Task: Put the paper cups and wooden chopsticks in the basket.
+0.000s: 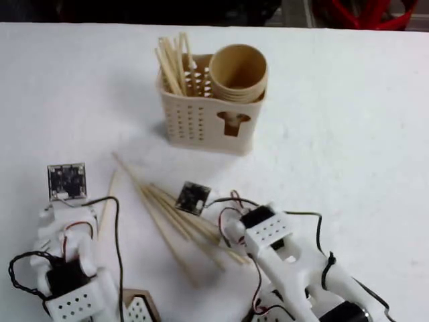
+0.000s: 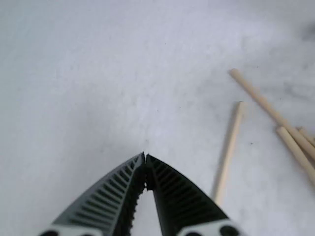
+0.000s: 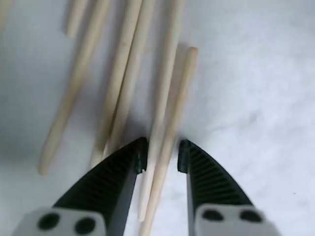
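**Cups are in, loose chopsticks are next**

High view: the paper cups [image 1: 238, 70] sit stacked in the basket [image 1: 194, 124] with a few sticks next to them, so I'd call the cup part done. A loose bunch of wooden chopsticks [image 1: 190, 223] lies on the worktop [image 1: 348, 134] between the two arms, well apart from the basket.

Left wrist view: the left gripper [image 2: 145, 164] is pinched closed on nothing, low over the worktop, with one stick just beside it.

Right wrist view: the right gripper [image 3: 160, 156] points down, jaws part open and straddling two sticks, not clamped. Next move, I reckon, is to squeeze without losing either one, then lift.
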Motion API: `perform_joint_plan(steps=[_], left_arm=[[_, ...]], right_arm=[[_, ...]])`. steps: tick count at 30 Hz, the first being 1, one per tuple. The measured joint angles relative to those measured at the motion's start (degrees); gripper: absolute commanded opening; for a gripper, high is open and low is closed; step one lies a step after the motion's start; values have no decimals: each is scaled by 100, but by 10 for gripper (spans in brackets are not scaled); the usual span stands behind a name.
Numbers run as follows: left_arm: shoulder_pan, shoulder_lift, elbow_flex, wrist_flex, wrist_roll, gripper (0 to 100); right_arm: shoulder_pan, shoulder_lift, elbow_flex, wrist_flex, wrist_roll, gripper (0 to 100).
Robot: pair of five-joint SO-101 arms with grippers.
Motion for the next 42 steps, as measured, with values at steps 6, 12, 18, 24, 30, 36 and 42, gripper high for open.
perform_joint_plan(steps=[6,12,18,24,30,36,42], left_arm=[[0,0,0,0,0,24],[0,0,0,0,0,24],[0,0,0,0,0,24],[0,0,0,0,0,24],[0,0,0,0,0,24],[0,0,0,0,0,24],[0,0,0,0,0,24]], right_arm=[[18,527,-396,-9,202,19],[18,273,-404,0,202,19],[299,-862,-404,158,202,19],[633,-1873,-404,360,202,19],[651,-2804,-844,396,-264,19],[545,-2998,-2163,651,-1143,19],[26,-2787,-3534,633,-1978,19]])
